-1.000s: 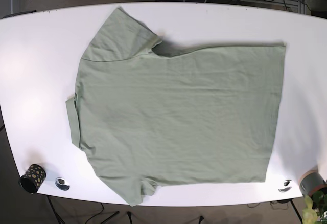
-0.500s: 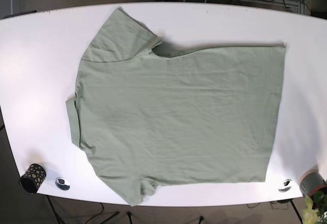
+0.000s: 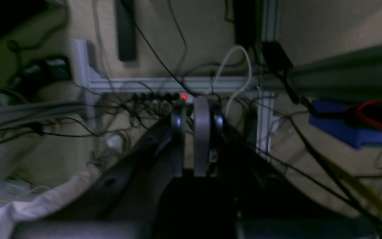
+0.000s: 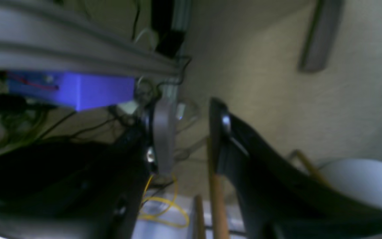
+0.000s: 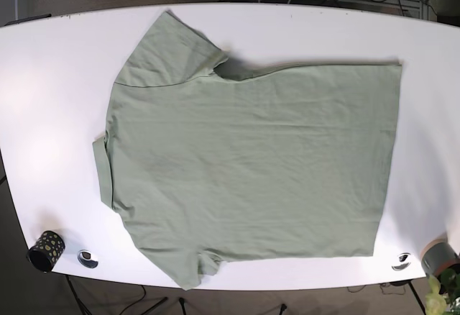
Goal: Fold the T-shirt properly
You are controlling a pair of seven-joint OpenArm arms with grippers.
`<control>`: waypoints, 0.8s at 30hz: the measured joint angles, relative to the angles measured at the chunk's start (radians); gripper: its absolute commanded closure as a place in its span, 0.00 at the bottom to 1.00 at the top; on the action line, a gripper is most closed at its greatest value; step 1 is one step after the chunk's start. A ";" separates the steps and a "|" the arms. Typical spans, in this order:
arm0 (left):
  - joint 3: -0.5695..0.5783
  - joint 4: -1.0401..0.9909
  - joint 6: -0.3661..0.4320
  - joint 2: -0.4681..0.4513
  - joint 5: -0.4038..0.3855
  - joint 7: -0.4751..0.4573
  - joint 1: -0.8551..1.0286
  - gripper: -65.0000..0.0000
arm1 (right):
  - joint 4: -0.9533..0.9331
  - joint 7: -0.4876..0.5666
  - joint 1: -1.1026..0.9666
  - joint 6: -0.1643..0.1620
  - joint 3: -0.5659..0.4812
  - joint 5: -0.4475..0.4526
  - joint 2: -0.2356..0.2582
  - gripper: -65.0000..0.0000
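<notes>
The shirt (image 5: 248,167) lies flat and unfolded on the bench (image 5: 50,92); every fold remains. Left gripper (image 3: 197,132) is pressed together, right gripper (image 4: 186,139) spread, both empty.

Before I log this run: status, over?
Left gripper shut, right gripper open, both off the table. T-shirt flat, unfolded. Nothing on it.

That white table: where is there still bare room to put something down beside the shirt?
The T-shirt covers most of the table. A wide bare patch lies left of the collar, and a strip along the far edge. The right border is narrower. The near edge is tightest, with a spotted cup and small fittings.
</notes>
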 measured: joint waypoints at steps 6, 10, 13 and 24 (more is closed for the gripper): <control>0.001 0.165 -0.002 0.005 -0.067 0.003 0.089 0.95 | 0.146 0.002 -0.071 0.000 0.010 -0.001 0.005 0.74; -0.002 0.252 0.000 0.004 -0.182 -0.001 0.135 0.95 | 0.234 0.000 -0.092 0.006 0.042 -0.001 -0.001 0.74; -0.004 0.264 0.001 0.005 -0.215 0.000 0.143 0.95 | 0.278 -0.004 -0.095 -0.005 0.062 0.019 0.003 0.74; -0.026 0.275 0.001 0.005 -0.221 -0.005 0.048 0.84 | 0.318 0.002 0.028 0.002 0.093 0.216 0.046 0.73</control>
